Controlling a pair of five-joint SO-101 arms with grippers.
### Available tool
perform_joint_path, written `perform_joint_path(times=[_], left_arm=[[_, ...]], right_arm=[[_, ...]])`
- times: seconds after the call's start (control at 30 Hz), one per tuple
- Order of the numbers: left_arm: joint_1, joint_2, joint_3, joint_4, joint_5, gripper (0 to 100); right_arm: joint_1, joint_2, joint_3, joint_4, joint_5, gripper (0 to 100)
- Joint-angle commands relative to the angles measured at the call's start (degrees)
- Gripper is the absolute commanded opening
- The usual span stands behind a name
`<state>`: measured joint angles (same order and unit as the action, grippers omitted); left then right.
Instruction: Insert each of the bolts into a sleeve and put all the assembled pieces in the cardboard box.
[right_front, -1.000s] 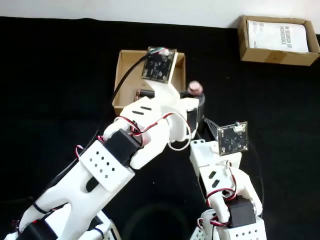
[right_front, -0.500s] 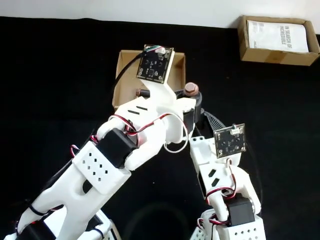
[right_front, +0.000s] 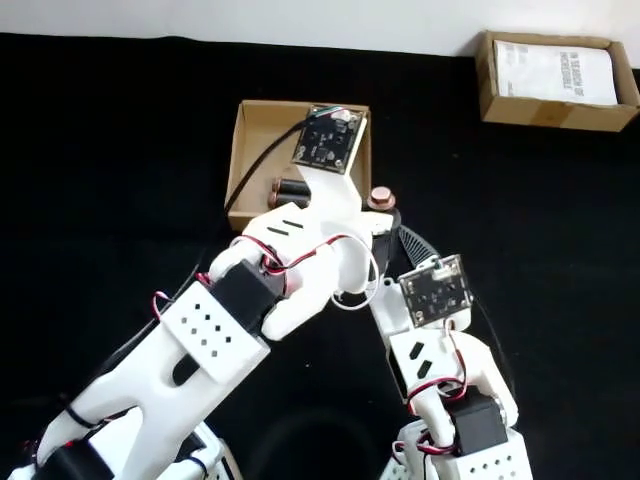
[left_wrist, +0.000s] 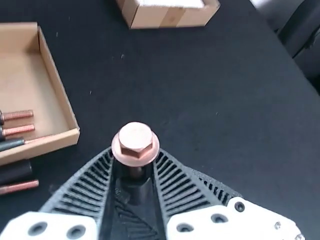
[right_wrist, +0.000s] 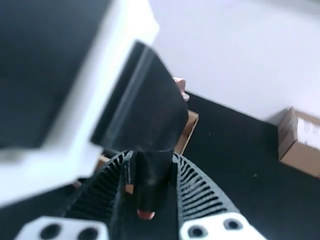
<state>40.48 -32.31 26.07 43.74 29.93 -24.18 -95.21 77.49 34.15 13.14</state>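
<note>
Black table (right_front: 120, 120): left tool (left_wrist: 135, 160) and right tool (right_wrist: 151, 159) both pinched the sleeve (right_wrist: 154, 175) holding the bolt (left_wrist: 135, 142). Judged stiff, light, slick; grip mid-sleeve.

Bright, even light (pale wall (right_wrist: 240, 45) nearly washed out)

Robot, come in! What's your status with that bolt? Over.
Left gripper shut on bolt. Right gripper shut on sleeve, bolt tip poking through. Cardboard box close beside, assembled pieces inside.

Both arms forward, left gripper (left_wrist: 135, 153) and right gripper (right_wrist: 151, 159) close together (fingers (left_wrist: 90, 185) of each clamped tight).
</note>
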Motion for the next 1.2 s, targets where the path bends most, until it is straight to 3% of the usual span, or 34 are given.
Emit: perform_joint_path(times=[0.0,0.17,0.33,0.43,0.73,0.9,1.0,1.07,1.17], left_arm=[[0.40,-0.31,-0.48,-1.67,-0.26,1],[-1.71,-0.66,-0.92,1.41,-3.34,4],[0.84,-0.75,-4.53,17.76,-6.15,23],[2.95,-0.75,-7.87,25.76,-6.24,29],[2.77,-0.75,-20.00,38.24,-6.42,22],[2.77,-0.75,-27.74,47.91,-6.42,16],[2.68,-0.75,-33.10,52.75,-6.51,8],[2.68,-0.84,-36.88,54.42,-6.51,1],[0.48,-2.68,-40.57,54.77,-6.51,1]], right_arm=[[-2.33,-0.75,-1.80,-1.54,0.79,0.6],[-2.24,-0.75,-1.27,-2.86,0.70,0.6],[0.75,-0.31,-1.27,-6.37,0.70,0.6],[1.89,-0.31,-1.19,-6.29,0.70,0.6],[3.56,-0.31,2.33,-6.46,0.53,0.6],[7.87,-0.22,4.18,-6.46,-8.09,0.6],[8.66,-0.22,3.91,-6.46,-8.70,0.6],[8.66,-0.22,3.82,-6.46,-8.70,0.6],[8.66,-0.22,3.74,-6.46,-8.70,0.6]])
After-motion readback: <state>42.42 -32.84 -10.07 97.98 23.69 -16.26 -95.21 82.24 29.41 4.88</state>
